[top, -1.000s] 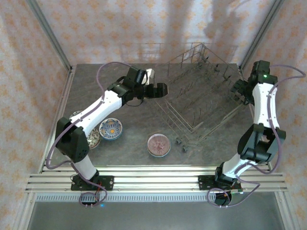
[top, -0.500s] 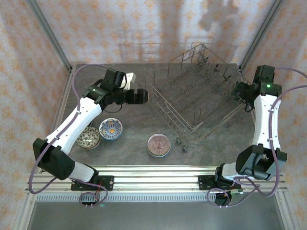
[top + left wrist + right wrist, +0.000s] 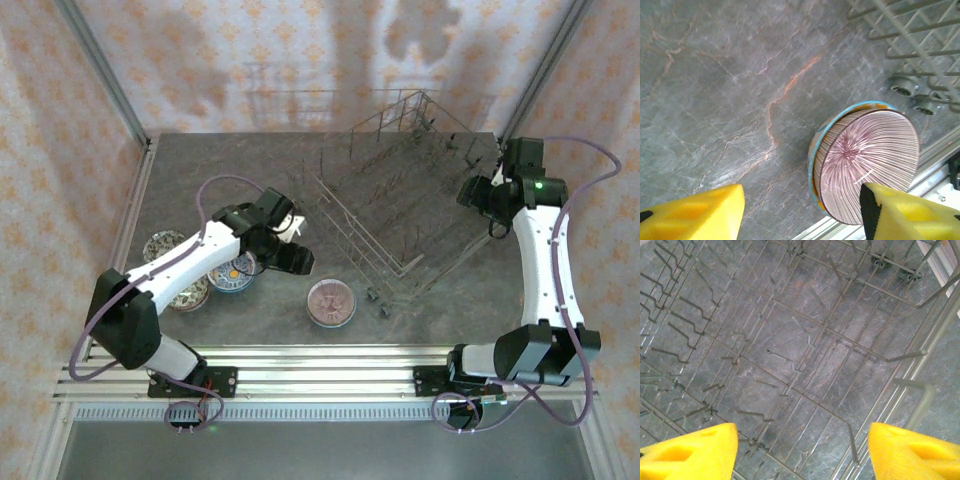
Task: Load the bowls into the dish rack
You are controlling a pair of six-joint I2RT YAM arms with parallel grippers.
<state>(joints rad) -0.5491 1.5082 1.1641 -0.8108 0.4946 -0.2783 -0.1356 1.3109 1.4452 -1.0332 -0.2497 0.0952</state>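
A pink ribbed bowl (image 3: 331,302) sits on the table in front of the dish rack (image 3: 400,200). In the left wrist view this pink bowl (image 3: 867,160) shows a blue-rimmed edge under it. My left gripper (image 3: 292,256) hovers just left of it, open, with the bowl beside its right finger (image 3: 910,212) and bare table between the fingers. A blue-white bowl with an orange centre (image 3: 236,268) lies partly under the left arm. A dark speckled bowl (image 3: 190,292) and a patterned bowl (image 3: 160,245) lie further left. My right gripper (image 3: 478,195) is open over the rack's floor (image 3: 805,355), holding nothing.
The rack stands turned at an angle, with small wheels (image 3: 905,87) at its near corner close to the pink bowl. The metal rail (image 3: 330,370) runs along the table's front edge. Patterned walls close in the back and sides.
The left arm has swung from the back beside the rack down toward the front, ending next to the pink bowl. The right gripper has moved left over the rack's right side.
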